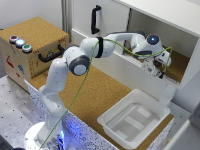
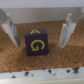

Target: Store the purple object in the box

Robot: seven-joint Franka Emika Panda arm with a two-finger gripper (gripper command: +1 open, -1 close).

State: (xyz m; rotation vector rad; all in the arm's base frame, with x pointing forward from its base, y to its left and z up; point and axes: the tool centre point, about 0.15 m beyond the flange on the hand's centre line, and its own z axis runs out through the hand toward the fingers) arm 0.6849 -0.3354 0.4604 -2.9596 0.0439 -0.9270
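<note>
Nothing is stored yet: the released pincer (image 2: pixel 39 31) straddles the purple cube (image 2: pixel 36 42) on the cork shelf, ungrasped, while the white box (image 1: pixel 161 108) waits on the tabletop.

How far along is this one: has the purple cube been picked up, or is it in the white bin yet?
Neither yet. The arm has reached into the open cabinet, and the wrist view shows the gripper open, its fingers straddling the purple cube, which sits on the cork shelf ungrasped. In hand: lining up the grasp. Left: close, lift, carry it to the white bin, which holds nothing, and release.
</note>
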